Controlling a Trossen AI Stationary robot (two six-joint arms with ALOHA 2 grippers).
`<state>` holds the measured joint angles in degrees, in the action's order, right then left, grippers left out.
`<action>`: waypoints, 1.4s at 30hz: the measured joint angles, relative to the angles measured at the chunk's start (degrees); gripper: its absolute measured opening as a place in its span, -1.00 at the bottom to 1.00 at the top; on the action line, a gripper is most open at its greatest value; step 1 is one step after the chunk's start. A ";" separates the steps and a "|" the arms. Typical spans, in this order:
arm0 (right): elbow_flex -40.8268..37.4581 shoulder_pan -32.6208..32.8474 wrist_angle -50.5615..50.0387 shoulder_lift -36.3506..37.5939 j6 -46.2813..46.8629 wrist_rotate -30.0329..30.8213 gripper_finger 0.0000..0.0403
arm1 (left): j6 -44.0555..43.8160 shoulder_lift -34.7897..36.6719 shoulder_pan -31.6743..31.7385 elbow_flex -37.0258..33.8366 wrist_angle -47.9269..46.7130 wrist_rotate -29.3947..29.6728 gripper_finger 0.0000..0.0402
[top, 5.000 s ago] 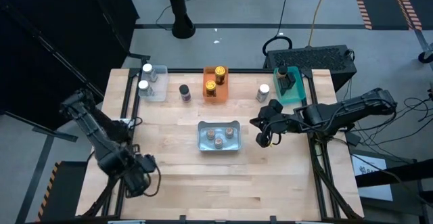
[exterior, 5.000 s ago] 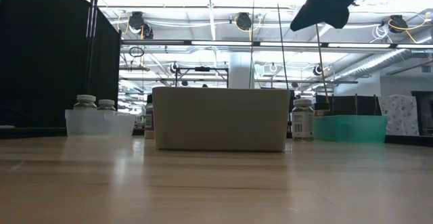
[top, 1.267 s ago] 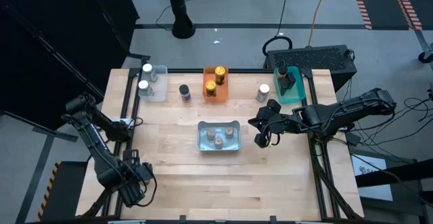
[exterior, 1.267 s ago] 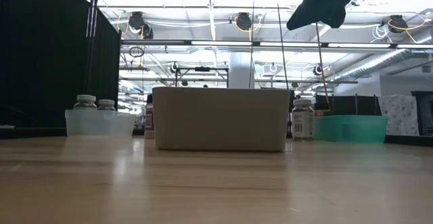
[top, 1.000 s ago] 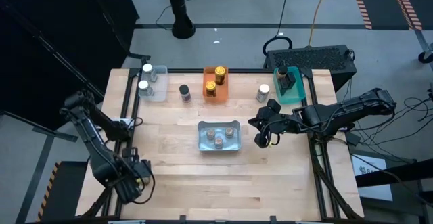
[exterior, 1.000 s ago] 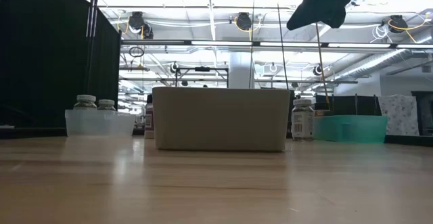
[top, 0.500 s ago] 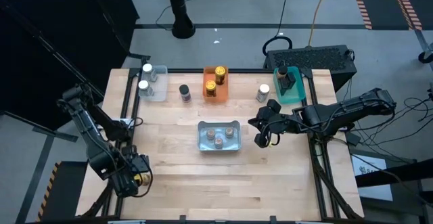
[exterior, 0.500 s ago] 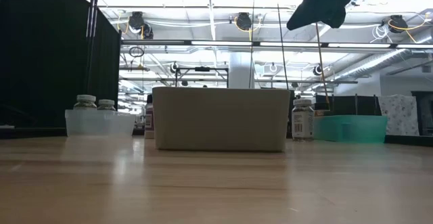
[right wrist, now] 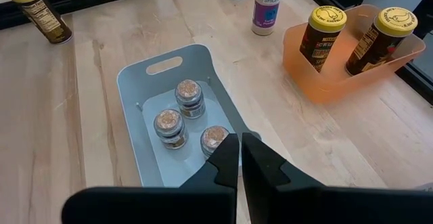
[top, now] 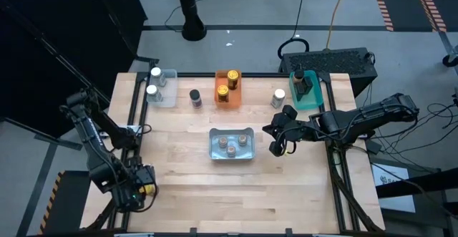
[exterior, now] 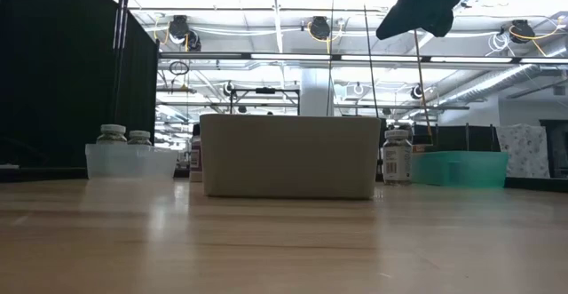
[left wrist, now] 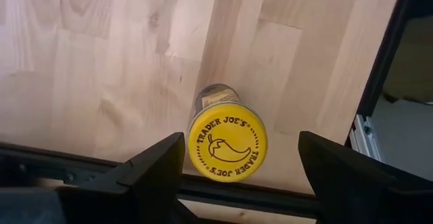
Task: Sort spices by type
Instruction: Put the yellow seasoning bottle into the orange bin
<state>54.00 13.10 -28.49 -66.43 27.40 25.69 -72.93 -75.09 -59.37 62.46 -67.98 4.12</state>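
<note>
While the left gripper (left wrist: 226, 158) hovers with jaws spread wide around a yellow-lidded spice jar (left wrist: 226, 141) standing at the table's (top: 286, 187) near-left corner, the right gripper (right wrist: 240, 158) waits clenched right of the grey bin (top: 232, 154).

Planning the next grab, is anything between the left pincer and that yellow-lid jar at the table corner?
Nothing visible: the open left pincer hangs directly above the yellow-lid jar, bare table around it.
</note>
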 joint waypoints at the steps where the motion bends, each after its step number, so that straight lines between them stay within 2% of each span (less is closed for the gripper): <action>1: 0.00 0.00 0.00 0.00 0.00 0.02 -1.00 | -0.03 0.00 0.00 0.00 0.13 0.02 0.45; 6: 0.00 0.00 0.07 0.00 0.00 0.02 -1.00 | 1.51 0.00 0.02 0.00 0.82 -0.85 0.45; 12: 0.00 0.00 0.44 0.00 -0.24 0.02 -1.00 | 5.98 0.00 0.00 0.00 6.00 -1.11 0.48; 25: 0.00 0.00 0.44 0.00 -0.02 0.02 -1.00 | 5.25 0.00 0.02 0.00 4.86 -4.01 0.67; 35: 0.00 0.00 0.44 0.00 -0.17 0.02 -1.00 | -2.53 0.00 0.02 0.00 5.10 -3.94 0.68; 42: 0.00 0.01 0.44 0.00 -0.20 0.02 -1.00 | -0.30 -0.02 0.30 0.00 2.91 -2.89 0.68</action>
<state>54.00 13.11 -28.05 -66.43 27.20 25.71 -73.23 -75.11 -59.08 62.46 -65.07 1.23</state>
